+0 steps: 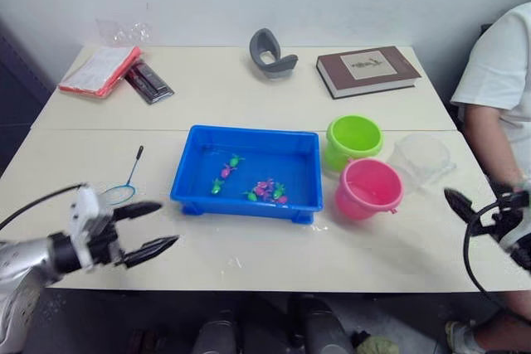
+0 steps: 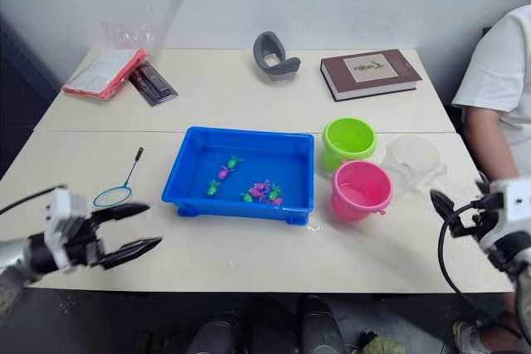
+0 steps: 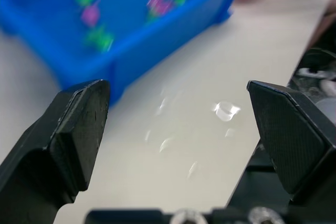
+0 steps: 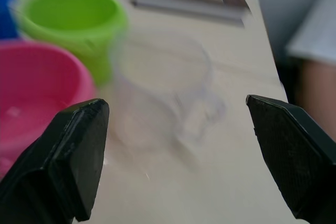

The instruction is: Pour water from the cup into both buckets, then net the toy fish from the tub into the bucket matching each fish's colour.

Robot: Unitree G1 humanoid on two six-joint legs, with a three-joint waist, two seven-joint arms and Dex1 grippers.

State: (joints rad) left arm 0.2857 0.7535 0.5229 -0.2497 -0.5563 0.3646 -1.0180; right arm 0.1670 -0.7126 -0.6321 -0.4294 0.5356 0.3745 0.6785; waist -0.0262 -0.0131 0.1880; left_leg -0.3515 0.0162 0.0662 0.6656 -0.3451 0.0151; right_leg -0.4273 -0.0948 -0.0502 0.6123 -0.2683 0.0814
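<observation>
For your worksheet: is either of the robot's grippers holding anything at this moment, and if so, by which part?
Nothing is held. The left gripper and the right gripper are both open and empty; the cup and the net lie untouched on the table.

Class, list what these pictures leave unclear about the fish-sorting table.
- Toy fish in the blue tub: too small in the eye views, blurred in the left wrist view; exact count unclear.
- Clear cup: blurred; water level unreadable.
- Person: cut off by the right edge.
- Net: mesh too fine to see.

The right gripper (image 4: 173, 156) gapes toward the clear cup (image 4: 165, 90), which stands beside the green bucket (image 4: 73, 24) and pink bucket (image 4: 37, 90).
</observation>
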